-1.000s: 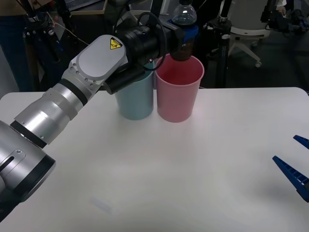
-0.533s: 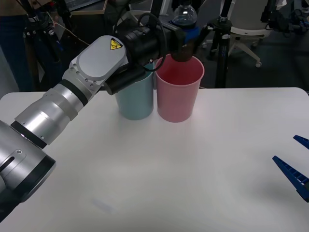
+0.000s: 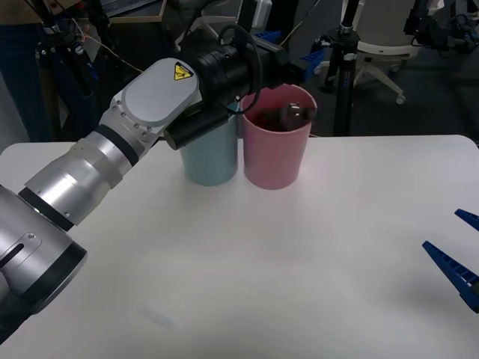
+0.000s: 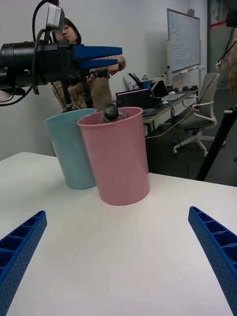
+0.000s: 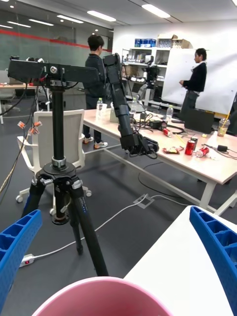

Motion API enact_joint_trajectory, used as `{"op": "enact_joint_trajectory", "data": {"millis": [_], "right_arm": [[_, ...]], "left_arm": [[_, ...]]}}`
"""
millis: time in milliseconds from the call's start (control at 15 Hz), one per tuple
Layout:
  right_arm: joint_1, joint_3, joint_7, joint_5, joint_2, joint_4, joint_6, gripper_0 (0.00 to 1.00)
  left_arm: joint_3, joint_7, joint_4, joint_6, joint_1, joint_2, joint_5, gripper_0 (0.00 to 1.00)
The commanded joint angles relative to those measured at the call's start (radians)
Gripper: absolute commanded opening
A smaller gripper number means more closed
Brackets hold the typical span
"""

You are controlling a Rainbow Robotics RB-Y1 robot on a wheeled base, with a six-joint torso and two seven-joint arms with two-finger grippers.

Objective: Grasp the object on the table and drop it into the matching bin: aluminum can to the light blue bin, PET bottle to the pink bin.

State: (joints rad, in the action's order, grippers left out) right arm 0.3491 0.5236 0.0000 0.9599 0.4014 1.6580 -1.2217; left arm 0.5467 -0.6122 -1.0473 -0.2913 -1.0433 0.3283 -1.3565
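While the left gripper (image 4: 98,55) hangs above the pink bin (image 3: 276,146) with its blue ribbed fingers spread apart and nothing between them, the bottle (image 3: 294,114) lies tilted inside that bin's mouth, its rounded clear end just below the far rim.

Risks, as judged:
- Bottle not yet settled: it may catch crosswise near the rim and sit high. Cause: a tapered bin, wider at the mouth than at the base.
- Bin tipping: the arm's wrist housing is close over the blue bin (image 3: 210,153) and beside the pink rim, so a careless pull back could clip either. Both are light plastic with narrow feet.
- The two bins stand touching, so one knocked would push the other.

Materials and shapes:
- Pink bin: smooth matt plastic, tall, tapered, rolled rim.
- Blue bin: same form, light blue, partly behind the arm.
- Bottle: clear glossy plastic with dark contents; the neck end pokes just above the rim in the right wrist view (image 4: 110,112).
- Tabletop (image 3: 247,262): plain white, flat, smooth.
- Right gripper (image 3: 458,262): blue ribbed fingers wide apart, empty, well above the tabletop's right edge, well apart from the bins.
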Motion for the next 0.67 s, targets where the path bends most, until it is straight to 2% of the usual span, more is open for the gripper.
{"op": "enact_joint_trajectory", "data": {"millis": [67, 467, 667], "right_arm": [[0.000, 0.000, 0.000, 0.000, 0.000, 0.000, 0.000, 1.00], [0.000, 0.000, 0.000, 0.000, 0.000, 0.000, 0.000, 1.00], [0.000, 0.000, 0.000, 0.000, 0.000, 0.000, 0.000, 1.00]], "left_arm": [[-0.001, 0.003, 0.000, 0.000, 0.000, -0.002, 0.000, 1.00], [-0.001, 0.031, -0.010, 0.000, 0.002, 0.005, 0.047, 1.00], [-0.001, 0.146, -0.013, -0.045, 0.002, 0.046, 0.154, 1.00]]}}
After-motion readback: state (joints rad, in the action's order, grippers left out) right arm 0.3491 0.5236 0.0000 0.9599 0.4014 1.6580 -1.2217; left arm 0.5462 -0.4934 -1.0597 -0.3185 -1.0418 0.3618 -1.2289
